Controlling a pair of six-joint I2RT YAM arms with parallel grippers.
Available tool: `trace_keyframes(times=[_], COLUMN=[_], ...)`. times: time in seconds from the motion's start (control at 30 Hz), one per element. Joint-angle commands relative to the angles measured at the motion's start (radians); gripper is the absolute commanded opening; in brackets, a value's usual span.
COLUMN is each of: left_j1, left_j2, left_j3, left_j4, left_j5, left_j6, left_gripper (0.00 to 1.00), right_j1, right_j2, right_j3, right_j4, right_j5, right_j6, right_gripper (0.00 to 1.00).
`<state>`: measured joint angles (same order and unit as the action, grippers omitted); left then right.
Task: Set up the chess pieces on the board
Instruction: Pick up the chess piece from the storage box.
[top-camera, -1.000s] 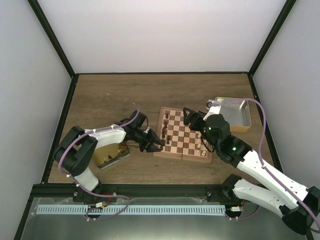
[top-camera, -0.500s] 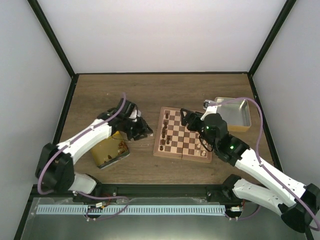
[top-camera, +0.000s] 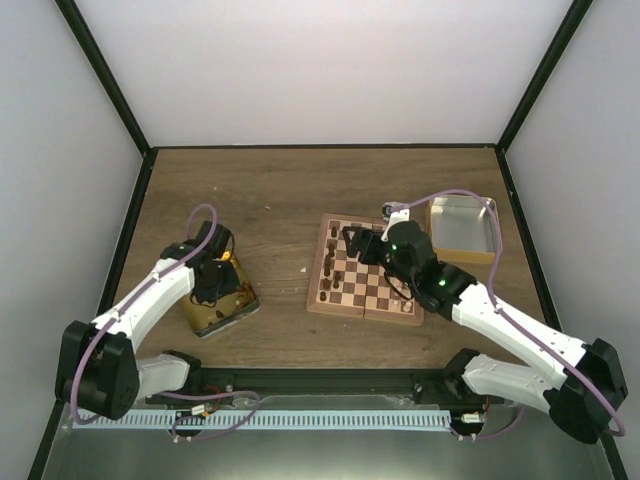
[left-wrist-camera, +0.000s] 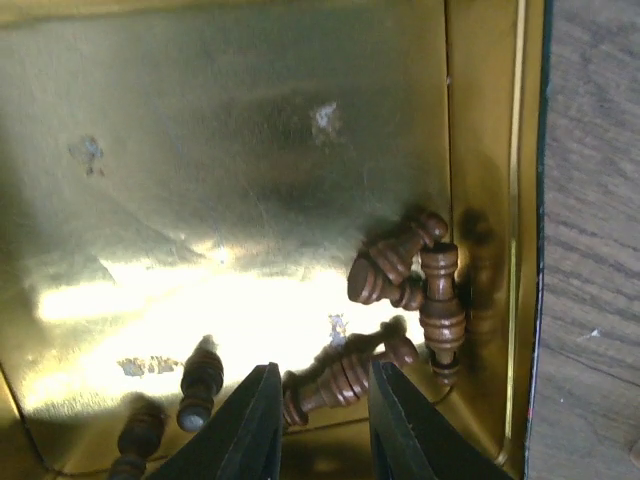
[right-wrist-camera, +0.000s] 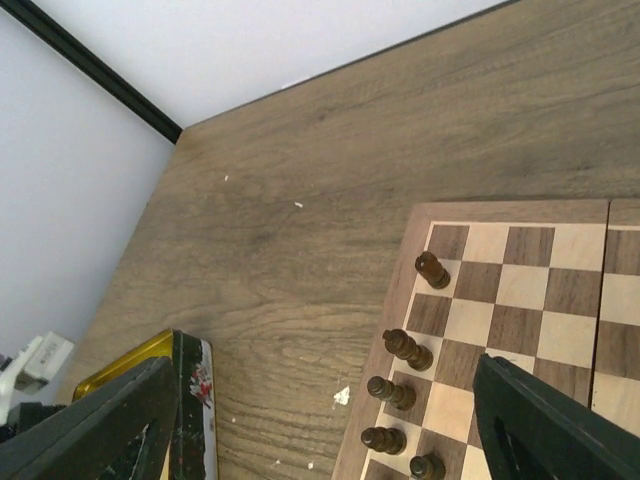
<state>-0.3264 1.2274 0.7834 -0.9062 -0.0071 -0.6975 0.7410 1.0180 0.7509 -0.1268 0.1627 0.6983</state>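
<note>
left end effector (left-wrist-camera: 322, 380) hovers above dark chess piece (left-wrist-camera: 350, 372) in gold tin (left-wrist-camera: 200, 150)

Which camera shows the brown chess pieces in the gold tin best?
The left wrist camera: the brown pieces lie close up on the gold tin's floor. The top camera shows the tin small, partly under the left arm, pieces unclear. The right wrist camera catches only its corner.

No word, number or brand can be read in any view. The gold tin (right-wrist-camera: 197, 395) has red and white print on its outer wall, too blurred to read.
</note>
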Motion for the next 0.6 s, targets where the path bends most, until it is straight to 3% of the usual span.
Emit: trace_keyframes(times=[0.0, 0.37, 0.57], left_j1=[0.038, 0.053, 0.053], left_j2=[0.018, 0.158, 0.227], left_j3=[0.008, -0.006, -0.012], left_j4=[0.043, 0.19, 0.21], left_j5=[-0.024, 0.135, 0.12], left_j6=[0.054, 0.11, 0.117], left_gripper=[0.27, 0.31, 0.31], right_j1=[-0.003, -0.003, -0.003], right_j2=[0.037, 0.06, 0.063], right_j3=[0.058, 0.07, 0.07], right_j4=[0.005, 0.015, 0.015], right_j5=[-0.035, -0.036, -0.031], right_j6=[0.005, 0.012, 0.015], right_gripper=[0.82, 0.82, 0.82])
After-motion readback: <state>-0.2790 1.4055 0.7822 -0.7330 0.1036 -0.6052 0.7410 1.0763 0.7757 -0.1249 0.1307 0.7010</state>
